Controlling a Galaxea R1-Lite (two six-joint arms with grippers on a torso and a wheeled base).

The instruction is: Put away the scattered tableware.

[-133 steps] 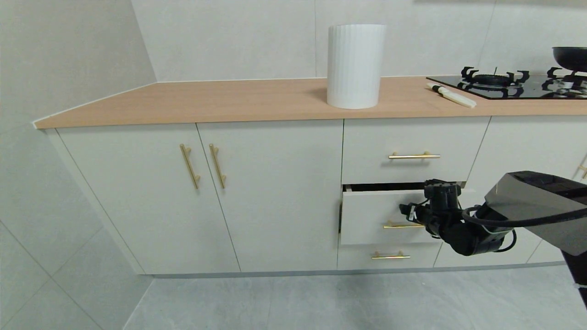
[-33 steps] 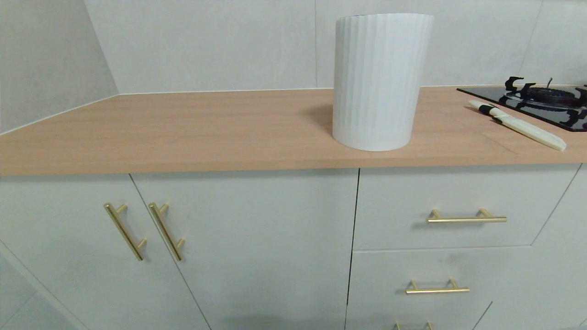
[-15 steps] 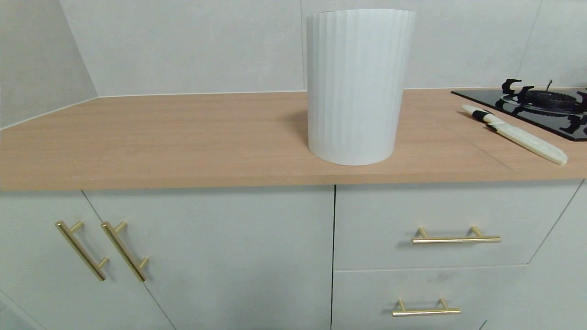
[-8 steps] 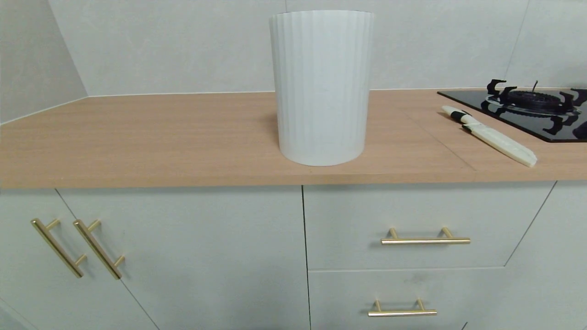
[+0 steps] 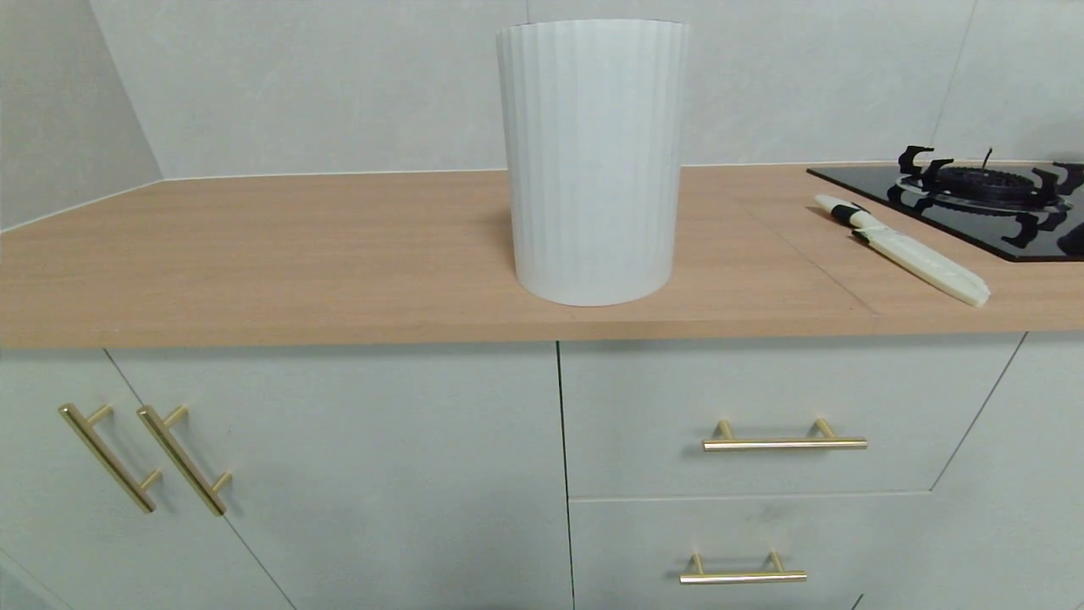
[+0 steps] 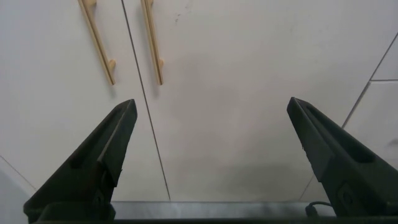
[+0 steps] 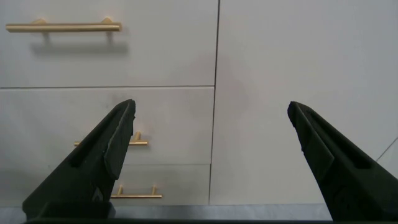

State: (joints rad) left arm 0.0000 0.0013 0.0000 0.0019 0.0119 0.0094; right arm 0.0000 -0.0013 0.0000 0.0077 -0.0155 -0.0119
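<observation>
Kitchen run, listed front to back.

1. left gripper (image 6: 209, 102): two dark tapered fingers spread wide apart, nothing between them. It faces the pale grey double cabinet doors (image 6: 249, 93), close to their two slim brass bar handles (image 6: 152, 40).
2. right gripper (image 7: 210, 104): dark fingers likewise spread wide, holding nothing. It faces the pale grey drawer stack (image 7: 106, 118), whose three brass handles sit one above the other.
3. Cabinet fronts, head view: double cabinet doors (image 5: 381, 466) on the left, shut. The drawer stack (image 5: 762, 398) is just right of them, with two drawers visible and both shut flush. The upper brass drawer handle (image 5: 783, 442) lies horizontal.
4. light wooden countertop (image 5: 254, 271): runs the full width above the fronts.
5. tall white ribbed cylindrical container (image 5: 593, 161): upright near the front edge of the countertop, above the seam between doors and drawers.
6. cream-coloured knife (image 5: 910, 252) with a black band near its far end: lies flat and angled on the countertop, well right of the container and just beside the hob, touching neither.
7. black glass gas hob (image 5: 948, 212): set into the countertop at far right, with a black burner grate (image 5: 982, 180) on it.
8. pale grey tiled wall (image 5: 339, 85): behind the countertop.
</observation>
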